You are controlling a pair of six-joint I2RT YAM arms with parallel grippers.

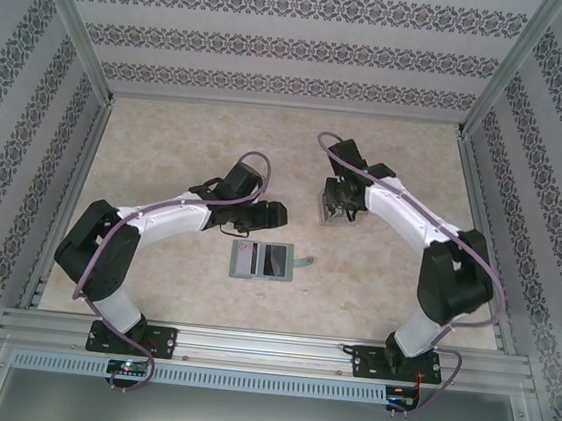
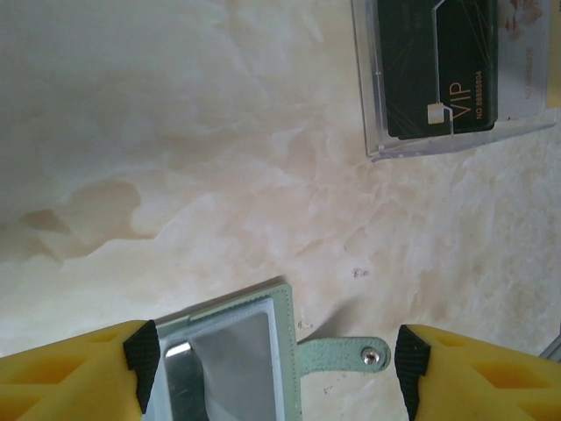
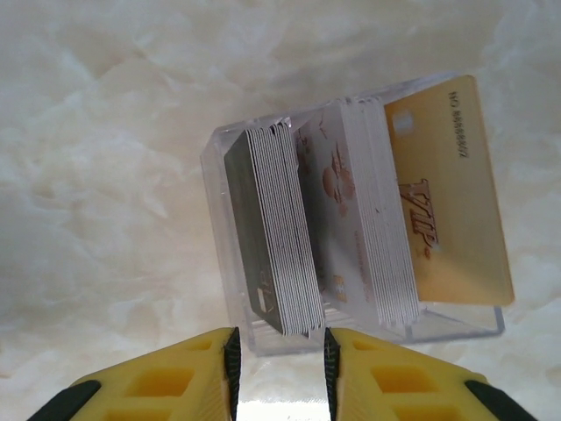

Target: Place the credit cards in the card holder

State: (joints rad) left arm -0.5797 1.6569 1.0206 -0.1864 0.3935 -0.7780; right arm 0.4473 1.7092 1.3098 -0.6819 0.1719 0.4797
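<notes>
The left arm [image 1: 174,221] rises from its base at the near left, its elbow bent out to the left. Its white forearm reaches right toward the middle. The left gripper [image 1: 270,216] points right and down, its 2 yellow fingers [image 2: 70,377] spread wide and clamping nothing. The right arm [image 1: 401,213] rises from the near right, elbow out to the right, forearm reaching far and left. The right gripper [image 1: 339,209] points down, its 2 yellow fingers [image 3: 149,377] a narrow gap apart. They pinch nothing.
</notes>
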